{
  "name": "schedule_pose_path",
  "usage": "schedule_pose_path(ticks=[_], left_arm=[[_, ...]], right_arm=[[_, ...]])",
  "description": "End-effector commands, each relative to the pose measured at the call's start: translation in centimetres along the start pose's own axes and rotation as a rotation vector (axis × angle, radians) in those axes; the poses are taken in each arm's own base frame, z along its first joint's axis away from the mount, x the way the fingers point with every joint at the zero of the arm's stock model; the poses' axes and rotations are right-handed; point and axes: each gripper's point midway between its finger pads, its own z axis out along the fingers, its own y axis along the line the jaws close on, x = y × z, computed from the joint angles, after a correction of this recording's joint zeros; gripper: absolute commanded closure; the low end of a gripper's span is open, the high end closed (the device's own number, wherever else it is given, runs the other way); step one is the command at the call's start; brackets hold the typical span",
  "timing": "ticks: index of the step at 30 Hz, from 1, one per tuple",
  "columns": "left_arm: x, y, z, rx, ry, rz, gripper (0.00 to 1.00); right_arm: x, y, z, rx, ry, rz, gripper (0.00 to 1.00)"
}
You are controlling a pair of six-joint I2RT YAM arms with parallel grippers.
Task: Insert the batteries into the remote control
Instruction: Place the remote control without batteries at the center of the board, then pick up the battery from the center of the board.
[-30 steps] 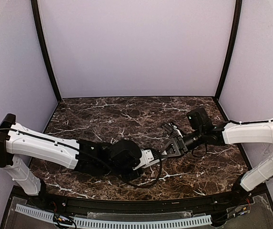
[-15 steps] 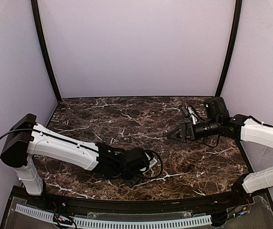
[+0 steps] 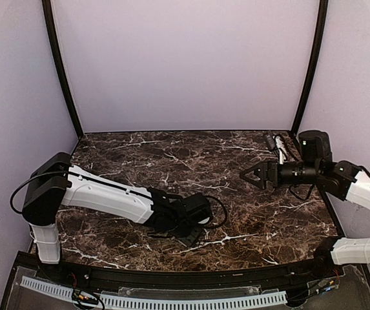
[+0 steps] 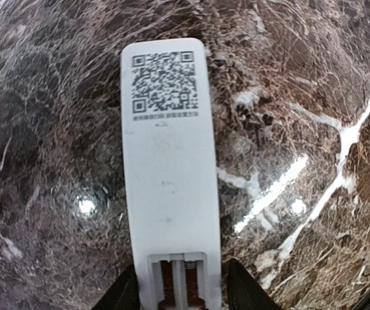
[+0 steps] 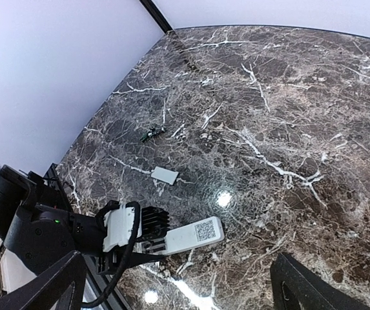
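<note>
Left gripper (image 4: 185,294): I am opening my two fingers at the sides of the remote control (image 4: 168,174), right at the end nearest my wrist.
Remote control: it is pointing straight out from my left fingers, back face up, low over the marble table (image 3: 172,155) near its front edge. Whether it is touching the marble I cannot tell.
Back face: a printed square code (image 4: 164,81) is showing at the far end, with a line of small print just under it.
Battery bay (image 4: 177,284): it is standing open at the near end, between my fingers, and two slots and a small spring are showing. Whether cells are sitting in them I cannot tell.
Right gripper (image 3: 252,177): I am holding my jaws spread wide apart with nothing between them, up above the right side of the table and well apart from the remote control, pointing toward the left.
White flat piece (image 5: 164,174): a small rectangle is lying on the marble near the remote control, apart from it.
Small dark thing (image 5: 152,134): it is lying farther back on the table, too small for me to tell what it is.
</note>
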Motion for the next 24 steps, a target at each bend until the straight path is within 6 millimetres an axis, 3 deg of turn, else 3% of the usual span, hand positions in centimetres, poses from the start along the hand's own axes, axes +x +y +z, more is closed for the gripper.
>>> schedule_pose_path(ticks=[1, 6, 8, 11, 12, 13, 14, 17, 18, 19, 20, 22, 24], left_arm=[[-0.5, -0.5, -0.4, 0.02, 0.019, -0.006, 0.46], [-1.2, -1.0, -1.4, 0.054, 0.017, 0.014, 0.27], [-2.2, -1.3, -2.8, 0.084, -0.014, 0.025, 0.21], [-4.4, -1.0, -6.3, 0.123, -0.105, 0.014, 0.03], [-4.6, -0.7, -6.9, 0.124, -0.117, 0.015, 0.02], [-5.5, 0.1, -8.4, 0.133, -0.153, -0.006, 0.02], [-5.3, 0.8, -8.6, 0.128, -0.155, -0.017, 0.02], [-6.7, 4.9, -11.8, 0.081, -0.271, -0.118, 0.01], [-5.6, 6.2, -11.6, 0.051, -0.272, -0.13, 0.01], [-6.5, 7.6, -13.5, 0.031, -0.349, -0.161, 0.01], [-5.6, 8.4, -13.1, 0.012, -0.36, -0.161, 0.02], [-4.9, 10.8, -15.2, -0.037, -0.431, -0.172, 0.01], [-3.1, 13.8, -15.3, -0.113, -0.375, -0.217, 0.01]], right_arm=[[0.1, 0.6, 0.2, -0.044, 0.019, -0.007, 0.01], [-1.1, 0.5, 0.2, -0.018, -0.005, 0.084, 0.01], [-1.1, 0.4, 0.1, -0.008, 0.004, 0.056, 0.01], [-1.3, 0.0, 0.0, 0.02, -0.005, 0.03, 0.02], [-1.3, 0.0, -0.1, 0.019, -0.009, 0.02, 0.01], [-1.3, 0.0, -0.2, 0.021, -0.017, 0.013, 0.01], [-1.3, -0.3, -0.2, 0.034, -0.027, 0.011, 0.01], [-1.3, -0.8, -0.4, 0.057, -0.051, -0.001, 0.02], [-1.1, -0.7, -0.3, 0.051, -0.041, -0.013, 0.01], [-0.9, -0.6, -0.1, 0.04, -0.021, -0.033, 0.01], [-0.7, -0.7, 0.2, 0.045, 0.004, -0.035, 0.01], [0.1, -1.3, 0.9, 0.059, 0.054, -0.034, 0.01], [0.9, -1.5, 1.5, 0.047, 0.1, -0.044, 0.01]])
